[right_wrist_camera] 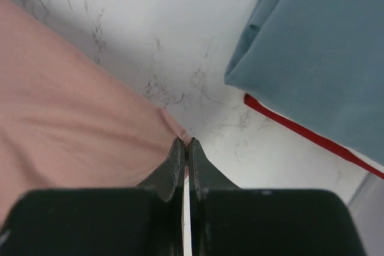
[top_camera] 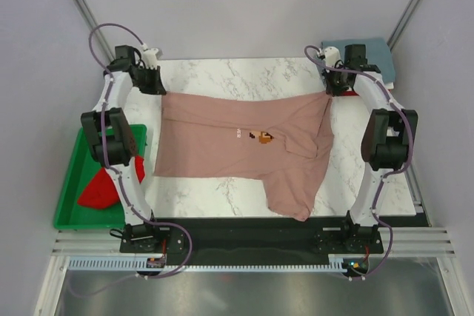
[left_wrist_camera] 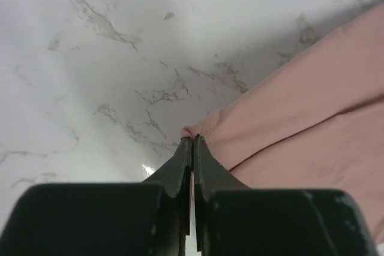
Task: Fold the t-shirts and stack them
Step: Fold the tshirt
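The dusty-pink t-shirt [top_camera: 229,138] lies spread on the marble table, its far edge pulled taut between my two grippers, one sleeve trailing toward the near edge. My left gripper [top_camera: 157,86] is shut on the shirt's far left corner [left_wrist_camera: 201,129]. My right gripper [top_camera: 333,88] is shut on the far right corner [right_wrist_camera: 177,131]. A folded grey-blue t-shirt [top_camera: 374,53] lies at the far right corner of the table, also in the right wrist view [right_wrist_camera: 318,46], on top of a red one whose edge [right_wrist_camera: 288,123] shows beneath. Another red t-shirt [top_camera: 100,190] lies crumpled in the tray.
A green plastic tray [top_camera: 67,209] sits left of the table beside the left arm. The marble tabletop [top_camera: 215,190] ends at a dark rail near the arm bases. Grey walls enclose the back and sides.
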Controlling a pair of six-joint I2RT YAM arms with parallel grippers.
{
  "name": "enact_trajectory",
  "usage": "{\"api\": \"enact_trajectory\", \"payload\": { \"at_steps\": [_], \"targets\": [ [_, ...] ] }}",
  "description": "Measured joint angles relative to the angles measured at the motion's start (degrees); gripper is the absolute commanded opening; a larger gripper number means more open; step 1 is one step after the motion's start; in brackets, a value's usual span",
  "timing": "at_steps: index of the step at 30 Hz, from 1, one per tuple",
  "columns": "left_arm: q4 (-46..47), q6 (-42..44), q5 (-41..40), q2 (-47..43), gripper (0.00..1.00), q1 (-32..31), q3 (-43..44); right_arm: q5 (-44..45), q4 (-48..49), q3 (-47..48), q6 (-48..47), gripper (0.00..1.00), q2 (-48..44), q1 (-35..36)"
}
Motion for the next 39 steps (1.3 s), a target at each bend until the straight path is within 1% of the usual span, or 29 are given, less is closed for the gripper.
{"api": "enact_trajectory", "payload": {
  "at_steps": [3, 6, 10, 12, 18, 22, 25, 29, 31, 34, 39],
  "targets": [
    [1.36, -1.99, 2.75, -7.8, 0.02, 1.84, -1.38, 0.44, 0.09, -1.16, 0.02, 0.0, -6.08, 0.0],
    [3.41, -3.58, 5.62, -18.4, 0.02, 4.72, -4.07, 1.03, 0.81, -4.76, 0.44, 0.0, -16.59, -0.22],
    [5.2, -4.07, 8.46, -32.52, 0.02, 7.19, -11.45, 1.07, 1.7, -8.09, 0.92, 0.0, -29.73, -0.55],
    [5.51, -4.04, 9.03, -39.04, 0.02, 7.26, -15.82, 1.27, 1.84, -8.87, 1.2, 0.0, -35.36, -0.72],
    [4.7, -3.5, 9.68, -54.47, 0.02, 7.26, -26.21, 1.77, 0.35, -12.13, 2.21, 0.0, -52.02, -1.07],
    [2.91, -2.64, 9.05, -63.95, 0.02, 7.87, -29.83, 2.47, -3.48, -13.84, 2.34, 0.0, -62.42, -1.14],
    [1.01, -2.08, 8.46, -70.27, 0.02, 7.98, -30.12, 2.6, -6.67, -13.9, 2.23, 0.0, -68.89, -1.16],
    [-3.32, -1.22, 8.41, -75.73, 0.02, 7.96, -28.63, 2.4, -12.13, -13.03, 1.66, 0.0, -76.76, -1.16],
    [-5.22, -1.01, 8.44, -76.96, 0.02, 7.96, -27.06, 2.14, -14.69, -11.34, 1.27, 0.0, -78.6, -1.16],
    [-7.82, -0.87, 8.31, -77.35, 0.02, 7.96, -23.65, 1.81, -17.22, -8.7, 0.81, 0.0, -79.54, -1.16],
    [-8.48, -0.63, 6.51, -77.22, 0.02, 7.96, -19.8, 1.77, -19.37, -5.44, 0.26, 0.0, -78.51, -1.16]
  ]
}}
